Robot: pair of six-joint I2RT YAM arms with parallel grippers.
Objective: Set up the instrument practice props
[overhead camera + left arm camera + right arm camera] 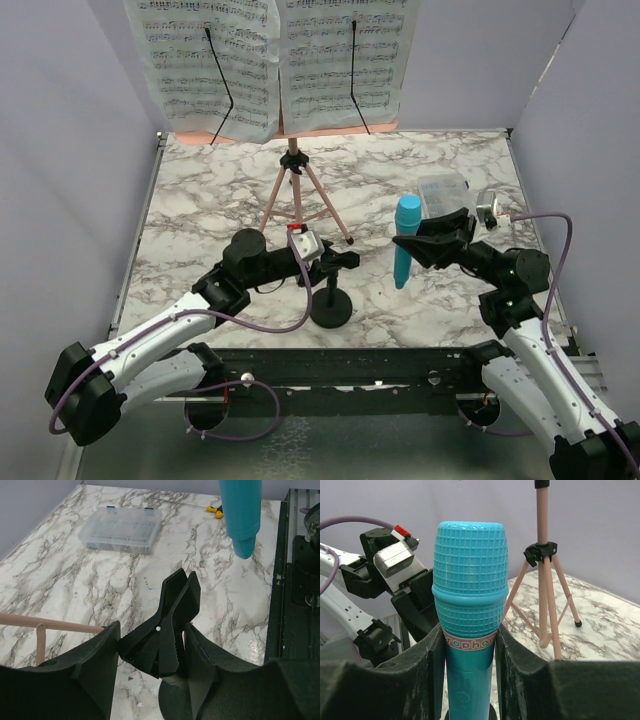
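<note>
The pink music stand (292, 190) stands at the back on its tripod and carries two white sheet-music pages (275, 60). The small black mic stand (331, 300) stands in front of it on its round base. My left gripper (340, 262) is shut on the stand's black clip (167, 622), which sits between my fingers (95, 665). My right gripper (410, 243) is shut on the blue toy microphone (469, 595) and holds it upright, a little right of the mic stand. The microphone's lower end (241, 515) hangs just beyond the clip.
A clear plastic compartment box (443, 195) lies at the back right, behind the right gripper; it also shows in the left wrist view (122, 527). A small yellow item (216, 511) lies near it. The pink tripod legs (542, 595) spread beside the mic stand.
</note>
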